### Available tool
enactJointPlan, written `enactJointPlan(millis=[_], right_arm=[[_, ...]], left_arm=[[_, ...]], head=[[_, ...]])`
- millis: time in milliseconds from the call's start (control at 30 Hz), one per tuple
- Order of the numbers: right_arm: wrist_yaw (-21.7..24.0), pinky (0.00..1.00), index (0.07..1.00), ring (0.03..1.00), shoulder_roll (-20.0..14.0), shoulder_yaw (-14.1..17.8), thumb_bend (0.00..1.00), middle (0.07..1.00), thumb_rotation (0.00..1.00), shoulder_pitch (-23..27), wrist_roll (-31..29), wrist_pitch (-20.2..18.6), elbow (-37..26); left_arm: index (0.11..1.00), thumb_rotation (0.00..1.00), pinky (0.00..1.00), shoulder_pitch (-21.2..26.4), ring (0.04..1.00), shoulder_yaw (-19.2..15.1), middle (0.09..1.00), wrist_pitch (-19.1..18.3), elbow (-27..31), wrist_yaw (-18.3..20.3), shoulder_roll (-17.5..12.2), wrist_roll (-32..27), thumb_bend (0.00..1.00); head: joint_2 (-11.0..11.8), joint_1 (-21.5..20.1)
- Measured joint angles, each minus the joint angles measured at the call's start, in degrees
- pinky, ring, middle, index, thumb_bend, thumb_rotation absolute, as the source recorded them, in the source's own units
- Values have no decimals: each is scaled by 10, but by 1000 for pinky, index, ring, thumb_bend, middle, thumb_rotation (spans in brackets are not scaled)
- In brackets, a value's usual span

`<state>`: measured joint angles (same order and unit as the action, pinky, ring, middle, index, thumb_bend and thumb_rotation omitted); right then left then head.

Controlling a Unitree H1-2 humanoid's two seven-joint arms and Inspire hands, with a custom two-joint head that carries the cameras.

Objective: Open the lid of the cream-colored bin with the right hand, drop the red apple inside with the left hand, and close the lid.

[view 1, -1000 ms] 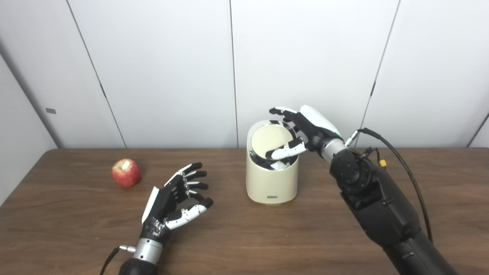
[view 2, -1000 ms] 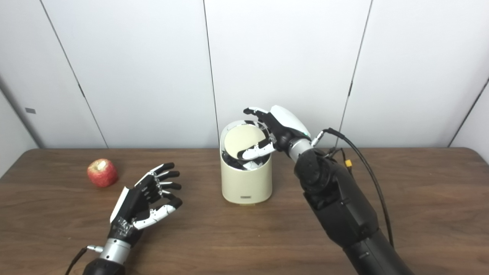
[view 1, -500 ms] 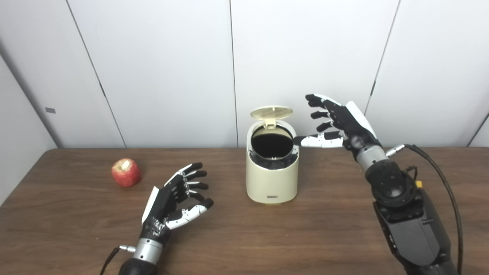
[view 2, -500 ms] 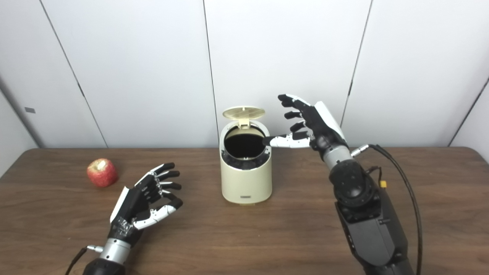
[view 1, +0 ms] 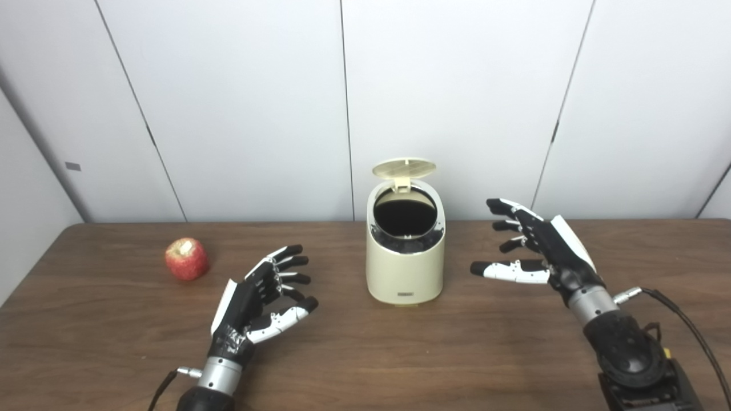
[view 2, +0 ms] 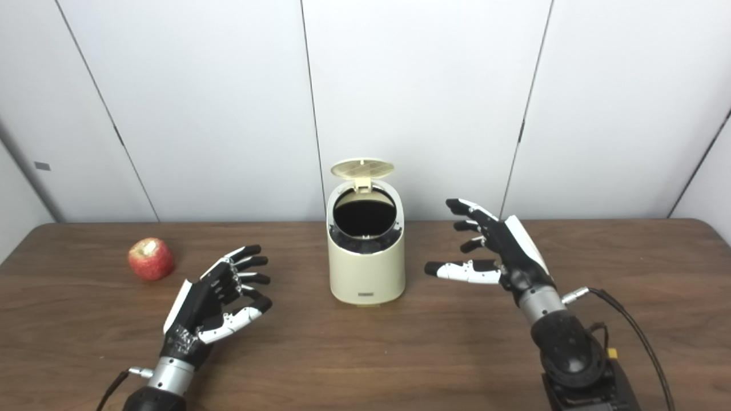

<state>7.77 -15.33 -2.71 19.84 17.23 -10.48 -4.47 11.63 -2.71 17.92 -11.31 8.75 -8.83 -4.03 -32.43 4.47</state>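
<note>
The cream-colored bin point(view 1: 405, 268) stands at the middle of the brown table. Its round lid point(view 1: 404, 168) is flipped up at the back and the dark opening point(view 1: 405, 217) shows. The red apple point(view 1: 186, 259) sits on the table at the far left, with a pale patch on top. My left hand point(view 1: 260, 299) is open and empty, between the apple and the bin, nearer the front. My right hand point(view 1: 537, 254) is open and empty, to the right of the bin, apart from it, fingers spread towards it.
The brown table point(view 1: 365, 354) runs across the view in front of white wall panels point(view 1: 457, 85). A black cable point(view 1: 679, 319) trails from my right wrist at the lower right.
My right hand pressed the lid, which sprang open. The hand then drew back, down and to the right of the bin. My left hand and the apple stayed still.
</note>
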Motion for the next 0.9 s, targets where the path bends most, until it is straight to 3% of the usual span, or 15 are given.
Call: enactJointPlan(millis=[167, 233, 300, 433, 500, 700, 800, 900], right_arm=[[0, 710, 880, 824, -2, 12, 765, 876, 264, -35, -18, 11, -11], [0, 712, 887, 821, -5, 13, 756, 882, 242, -48, -21, 25, -9], [0, 725, 894, 824, -6, 13, 751, 888, 223, -57, -22, 33, -5], [-1, 746, 903, 834, -8, 18, 752, 900, 175, -65, -21, 32, -2], [-1, 747, 901, 832, -8, 19, 753, 900, 162, -69, -22, 19, -12], [1, 632, 879, 800, -7, 20, 772, 882, 225, -72, -29, -13, -35], [2, 607, 870, 787, -7, 20, 779, 875, 246, -72, -30, -22, -40], [2, 580, 862, 769, -7, 19, 785, 869, 258, -73, -30, -23, -40]], left_arm=[[826, 96, 529, -8, 671, 1, 784, -8, 11, -4, 2, 2, 661], [830, 95, 534, -9, 672, 3, 785, -7, 12, -7, 5, 4, 657], [832, 102, 547, -9, 678, 3, 788, -5, 12, -9, 8, 7, 665], [825, 103, 554, -9, 682, 3, 775, -2, 12, -18, 16, 21, 672], [817, 87, 560, -9, 678, -3, 764, 6, 12, -34, 25, 30, 664], [776, 131, 657, -10, 725, -44, 750, 19, 18, -119, 52, 86, 685], [798, 167, 720, -10, 760, -63, 774, 19, 18, -148, 50, 94, 689], [809, 158, 685, -9, 775, -82, 793, 15, 19, -159, 29, 103, 693]], head=[[18, 65], [18, 65], [36, 101], [52, 132], [55, 140], [65, 153], [68, 157], [70, 159]])
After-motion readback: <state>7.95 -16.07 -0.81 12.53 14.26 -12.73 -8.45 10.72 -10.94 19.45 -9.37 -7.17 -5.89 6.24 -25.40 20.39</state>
